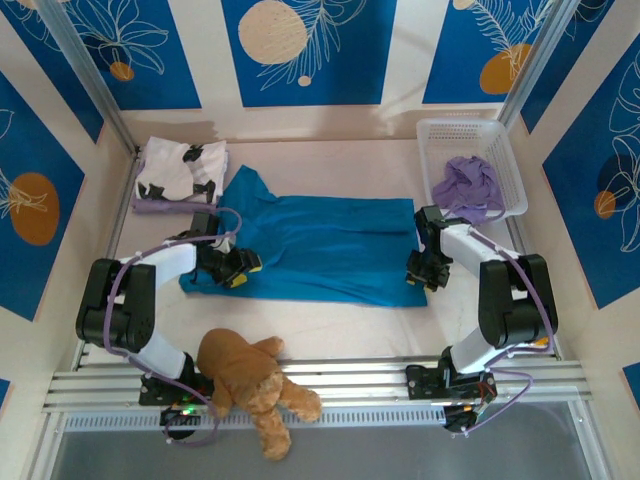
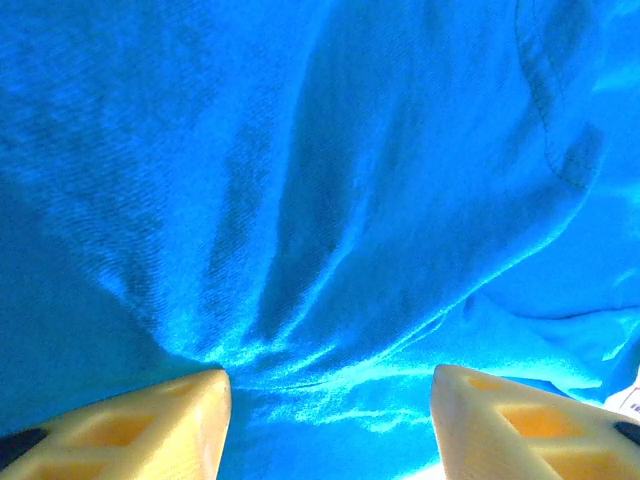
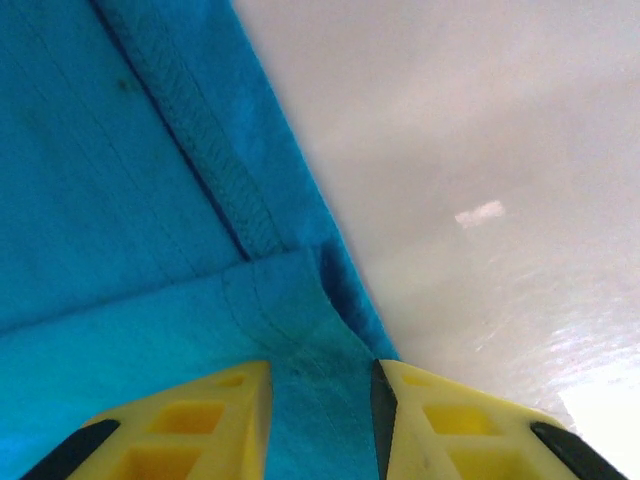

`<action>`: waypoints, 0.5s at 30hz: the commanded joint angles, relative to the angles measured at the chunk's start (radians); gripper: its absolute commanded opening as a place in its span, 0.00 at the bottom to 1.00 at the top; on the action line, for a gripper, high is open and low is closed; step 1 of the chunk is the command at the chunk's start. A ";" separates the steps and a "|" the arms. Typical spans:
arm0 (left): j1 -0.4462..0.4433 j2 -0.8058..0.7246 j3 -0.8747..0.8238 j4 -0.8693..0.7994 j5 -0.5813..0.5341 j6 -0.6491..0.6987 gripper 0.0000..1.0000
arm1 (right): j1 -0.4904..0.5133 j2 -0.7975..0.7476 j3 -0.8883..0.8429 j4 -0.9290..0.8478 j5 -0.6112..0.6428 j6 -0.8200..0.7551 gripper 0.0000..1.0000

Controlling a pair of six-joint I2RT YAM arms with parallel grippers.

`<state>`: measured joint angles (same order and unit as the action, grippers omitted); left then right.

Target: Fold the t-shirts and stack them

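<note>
Mid-table, the teal shirt (image 1: pixel 320 240) lay spread flat, long side running left-right, with a sleeve poking toward the far left. Both arms sat on its near edge, one per corner, which reads as setup for a fold away from the bases.

Left gripper (image 1: pixel 238 268) was at the near-left corner. On its wrist view the fingers (image 2: pixel 180 420) stood well apart, pressed into the cloth, with pleats fanning toward the gap. Nothing was clamped.

Right gripper (image 1: pixel 420 272) was at the near-right corner. The jaws were narrow and straddled the doubled hem right at the shirt's edge, bare table (image 3: pixel 480 150) just beside it. Cloth was in the gap, but I couldn't tell if it was actually bitten.

The blotched shirt (image 1: pixel 180 168) sat folded far left on something lavender, likely the stack target. The lavender shirt (image 1: pixel 468 187) lay crumpled in the basket (image 1: pixel 512 170) far right, not yet done. The bear (image 1: pixel 250 375) hung over the near rail beside the left base, clear of the fold path.

Risk is an uneven lift, since the left has no grip.
</note>
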<state>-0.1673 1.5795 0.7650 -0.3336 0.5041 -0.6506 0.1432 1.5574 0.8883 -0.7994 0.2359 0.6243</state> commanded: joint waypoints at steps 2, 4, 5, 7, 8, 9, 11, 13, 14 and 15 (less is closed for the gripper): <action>-0.010 0.028 0.009 -0.032 -0.009 0.023 0.57 | -0.003 0.014 0.028 -0.001 0.016 -0.011 0.33; -0.010 0.031 0.010 -0.032 -0.012 0.026 0.57 | -0.012 0.030 0.030 -0.003 0.004 -0.008 0.33; -0.010 0.036 0.008 -0.031 -0.010 0.027 0.57 | -0.014 0.035 0.029 -0.001 0.000 -0.003 0.32; -0.010 0.044 0.008 -0.027 -0.001 0.027 0.57 | -0.013 0.045 0.023 -0.001 -0.004 0.009 0.32; -0.010 0.045 0.007 -0.026 0.001 0.027 0.57 | -0.012 0.045 0.018 0.002 -0.005 0.016 0.31; -0.010 0.042 0.007 -0.026 -0.001 0.027 0.57 | -0.013 0.044 0.009 0.008 -0.008 0.025 0.31; -0.010 0.038 0.007 -0.029 -0.005 0.030 0.57 | -0.013 0.040 -0.006 0.023 -0.013 0.036 0.30; -0.009 0.038 0.010 -0.034 -0.006 0.034 0.57 | -0.012 0.026 -0.008 0.027 -0.009 0.042 0.26; -0.009 0.038 0.012 -0.037 -0.007 0.036 0.57 | -0.012 0.014 -0.007 0.027 -0.005 0.042 0.24; -0.010 0.038 0.014 -0.039 -0.007 0.037 0.57 | -0.012 -0.001 -0.004 0.026 -0.005 0.040 0.22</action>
<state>-0.1673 1.5921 0.7750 -0.3340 0.5144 -0.6434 0.1349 1.5951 0.8913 -0.7742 0.2356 0.6464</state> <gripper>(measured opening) 0.567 0.228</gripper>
